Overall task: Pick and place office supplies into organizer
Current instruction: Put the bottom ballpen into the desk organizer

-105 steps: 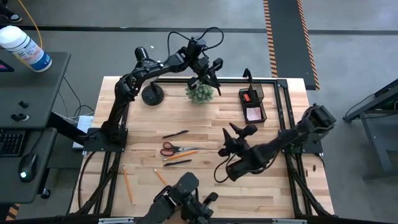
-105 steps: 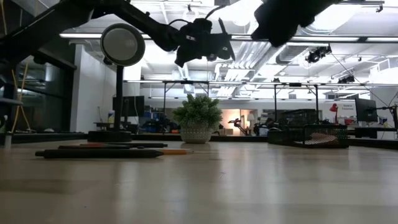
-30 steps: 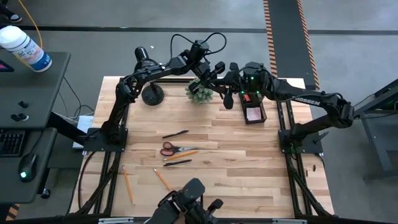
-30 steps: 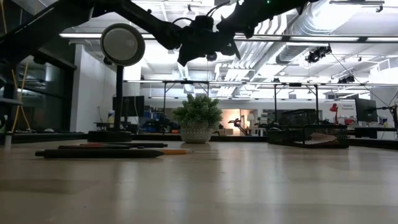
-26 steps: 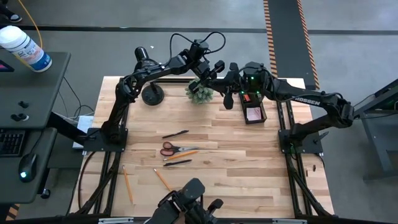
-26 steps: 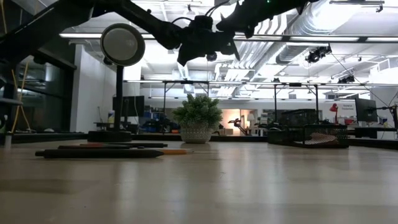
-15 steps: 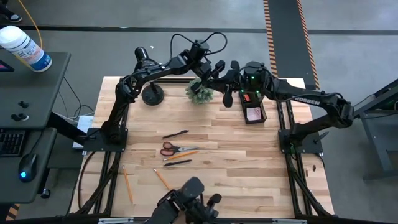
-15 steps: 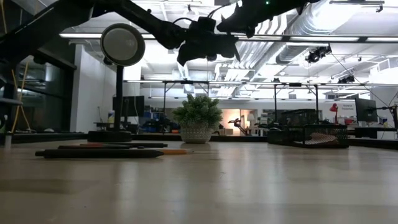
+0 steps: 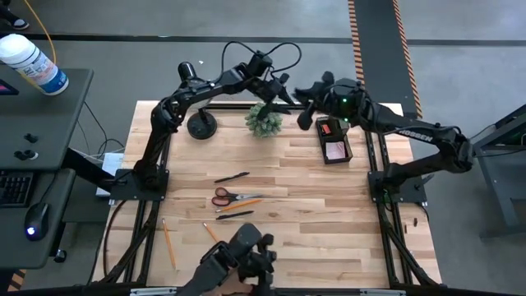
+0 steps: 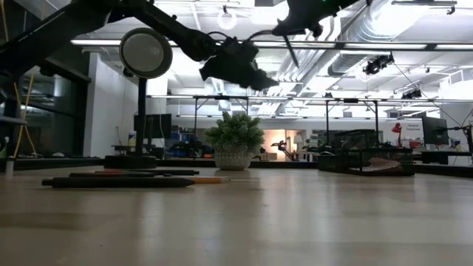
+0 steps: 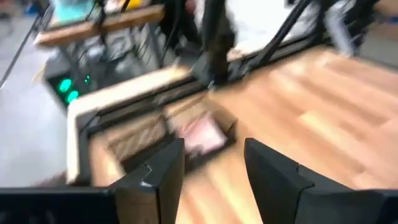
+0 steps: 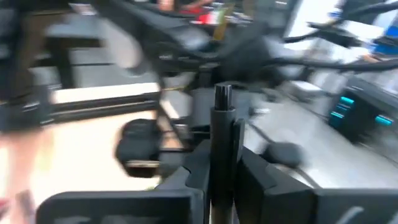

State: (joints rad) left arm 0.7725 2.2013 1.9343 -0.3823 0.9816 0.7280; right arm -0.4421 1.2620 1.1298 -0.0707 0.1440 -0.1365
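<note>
Black and slim, a pen (image 12: 222, 140) is standing pinched upright in the right gripper (image 9: 306, 105), while the left gripper (image 11: 211, 165) is hanging parted, empty.

Left gripper (image 11: 211, 171) at the near edge — two dark fingers (image 11: 158, 177) w/ a clear gap between them, nothing held. Past them, the light wood table (image 11: 323, 106), planks running diagonally. Beyond the fingers sits the black mesh organizer (image 11: 168, 134), blurred, w/ a pink sticky-note pad (image 11: 202, 134) in its lower tray. A dark arm (image 11: 214, 37) rises just behind the organizer at the table's edge — which arm, can't tell. Green lights (image 11: 65, 87) glow off the table.
</note>
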